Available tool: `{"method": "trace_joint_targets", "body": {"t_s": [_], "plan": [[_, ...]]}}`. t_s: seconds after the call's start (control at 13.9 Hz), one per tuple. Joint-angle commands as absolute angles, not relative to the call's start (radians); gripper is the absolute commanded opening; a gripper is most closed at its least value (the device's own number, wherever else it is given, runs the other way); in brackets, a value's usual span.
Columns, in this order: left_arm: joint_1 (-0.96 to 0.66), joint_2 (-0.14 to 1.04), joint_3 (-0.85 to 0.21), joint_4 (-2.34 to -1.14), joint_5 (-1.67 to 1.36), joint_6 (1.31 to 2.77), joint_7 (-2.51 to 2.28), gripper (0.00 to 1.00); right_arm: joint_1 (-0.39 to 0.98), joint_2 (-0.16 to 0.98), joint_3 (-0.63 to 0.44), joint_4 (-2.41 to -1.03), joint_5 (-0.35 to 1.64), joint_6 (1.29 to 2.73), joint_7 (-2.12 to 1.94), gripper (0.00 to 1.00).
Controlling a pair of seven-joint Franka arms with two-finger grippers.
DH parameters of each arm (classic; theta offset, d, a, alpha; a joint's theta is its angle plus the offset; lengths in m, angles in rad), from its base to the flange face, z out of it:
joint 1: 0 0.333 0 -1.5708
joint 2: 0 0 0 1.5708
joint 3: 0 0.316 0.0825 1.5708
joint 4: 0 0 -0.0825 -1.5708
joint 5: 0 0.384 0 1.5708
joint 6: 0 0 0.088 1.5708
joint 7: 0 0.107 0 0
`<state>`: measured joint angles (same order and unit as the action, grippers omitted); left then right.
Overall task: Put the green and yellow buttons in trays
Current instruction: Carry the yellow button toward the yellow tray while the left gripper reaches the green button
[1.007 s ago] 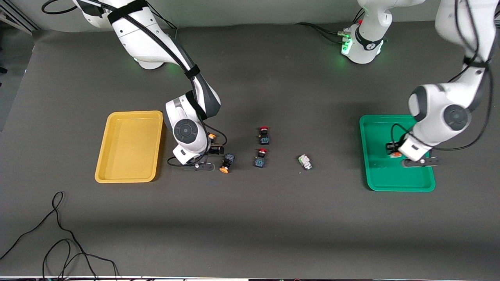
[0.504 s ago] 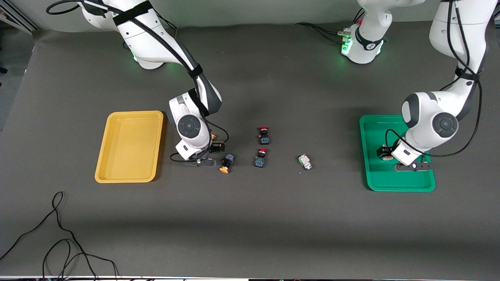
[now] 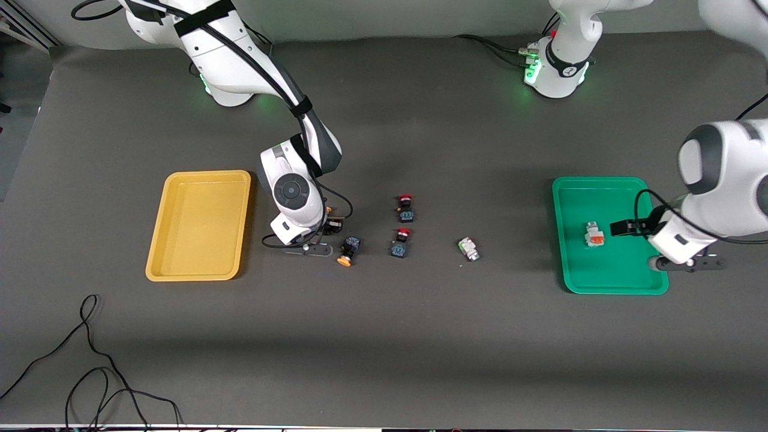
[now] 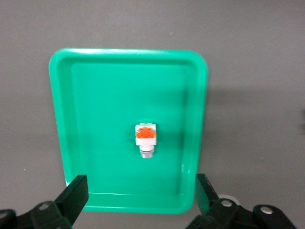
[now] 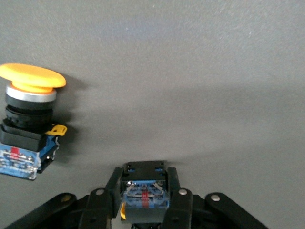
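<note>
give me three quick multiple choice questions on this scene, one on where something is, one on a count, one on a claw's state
1. Where does the orange-marked white button lie?
A. in the yellow tray
B. in the green tray
C. on the bare table

2. How many red-capped buttons are on the table?
A. one
B. two
C. four

3. What state is the right claw in?
A. open over the yellow tray
B. open over a red-capped button
C. shut on a yellow-capped button

Key:
1 B: the left wrist view shows it lying on the floor of the green tray, with the open left claw above it.
2 B: two red-capped buttons lie near the table's middle.
3 C: its fingers clamp the blue body of a yellow-capped button, beside the other yellow-capped button.
</note>
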<state>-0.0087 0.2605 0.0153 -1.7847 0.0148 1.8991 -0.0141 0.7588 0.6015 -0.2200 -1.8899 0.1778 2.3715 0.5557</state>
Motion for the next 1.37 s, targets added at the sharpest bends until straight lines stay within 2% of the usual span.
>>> {"method": "trace_joint_targets", "body": {"t_s": [0.0,0.36,0.58,0.79,1.08,1.29], "plan": [[-0.125,0.285,0.02,-1.732,0.009,1.862,-0.163,1.0,0.769,0.526,-0.262,-1.908,0.181,2.309,0.545,0.0],[-0.342,0.31,0.018,-1.727,-0.015,1.896,-0.539,1.0,0.765,0.322,-0.458,-1.905,0.187,2.01,0.286,0.0],[-0.428,0.333,0.018,-1.727,-0.048,1.957,-0.776,1.0,0.767,0.29,-0.613,-1.908,0.183,1.957,0.048,0.0],[-0.48,0.394,0.02,-1.729,-0.048,2.043,-0.946,1.0,0.741,0.333,-0.687,-1.919,0.187,1.991,-0.112,0.0],[-0.505,0.523,0.02,-1.735,-0.04,2.205,-1.017,1.0,0.675,0.38,-0.684,-2.018,0.195,2.19,-0.187,0.0],[-0.532,0.621,0.02,-1.736,-0.034,2.324,-1.017,1.0,0.676,0.454,-0.678,-2.068,0.293,2.316,-0.233,0.0]]}}
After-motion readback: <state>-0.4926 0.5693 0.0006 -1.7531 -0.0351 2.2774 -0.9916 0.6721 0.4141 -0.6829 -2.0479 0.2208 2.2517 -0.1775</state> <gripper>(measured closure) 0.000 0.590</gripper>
